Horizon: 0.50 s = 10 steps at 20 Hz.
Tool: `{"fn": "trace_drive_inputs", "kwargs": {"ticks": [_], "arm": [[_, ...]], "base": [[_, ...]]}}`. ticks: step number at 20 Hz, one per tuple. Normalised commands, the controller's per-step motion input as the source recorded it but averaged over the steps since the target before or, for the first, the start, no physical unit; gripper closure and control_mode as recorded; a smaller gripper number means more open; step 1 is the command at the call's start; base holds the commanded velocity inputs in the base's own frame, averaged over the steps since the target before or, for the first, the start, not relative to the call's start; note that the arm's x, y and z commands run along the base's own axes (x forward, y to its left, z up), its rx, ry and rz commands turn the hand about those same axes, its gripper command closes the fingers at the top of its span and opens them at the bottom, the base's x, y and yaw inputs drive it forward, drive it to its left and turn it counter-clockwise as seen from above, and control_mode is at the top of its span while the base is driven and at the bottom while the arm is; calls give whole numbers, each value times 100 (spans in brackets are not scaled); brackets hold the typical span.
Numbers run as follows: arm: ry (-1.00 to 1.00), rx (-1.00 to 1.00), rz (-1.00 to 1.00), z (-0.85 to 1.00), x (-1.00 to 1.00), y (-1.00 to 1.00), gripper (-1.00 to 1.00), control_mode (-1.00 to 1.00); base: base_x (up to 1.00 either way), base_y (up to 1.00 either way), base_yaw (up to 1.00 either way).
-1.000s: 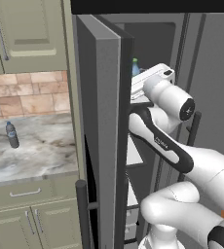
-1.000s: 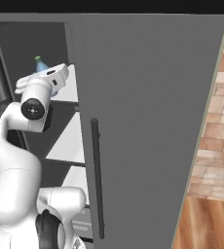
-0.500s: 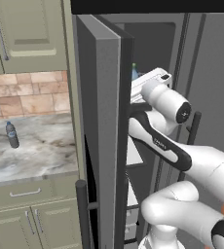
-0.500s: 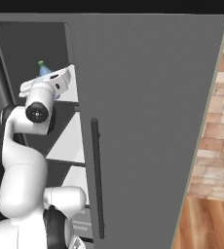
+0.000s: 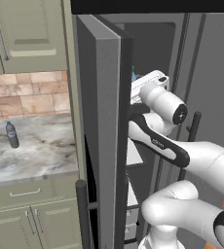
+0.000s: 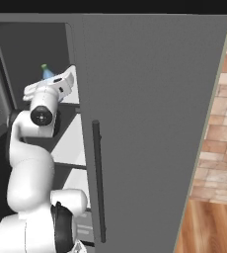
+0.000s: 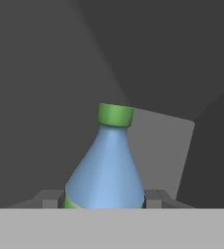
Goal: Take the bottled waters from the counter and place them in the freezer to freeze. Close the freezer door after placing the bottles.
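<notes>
Gripping: pincer (image 7: 104,203) clamps 1 blue bottle (image 7: 105,165) | counter (image 5: 41,155): 1 grey bottle (image 5: 11,134)

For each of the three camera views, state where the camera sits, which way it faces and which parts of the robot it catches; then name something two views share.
Left base view: behind the arm to its left, facing the open freezer door, the counter with the grey bottle; arm at lower right.
Right base view: behind to its right, facing the plain door and freezer; arm at lower left.
Hand view: on the hand, looking along the gripper, shut on the blue bottle; fingertips at the bottom.
Shared: both base views show the arm reaching into the freezer.
</notes>
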Motion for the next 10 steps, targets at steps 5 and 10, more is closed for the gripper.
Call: {"fn": "trace_drive_inputs", "kwargs": {"ticks": [5, 10], "arm": [[0, 0, 0, 0, 18, 1, 100, -100], [1, 0, 0, 0, 25, 4, 100, -100]], "base": [[0, 0, 0], [0, 0, 0]]}}
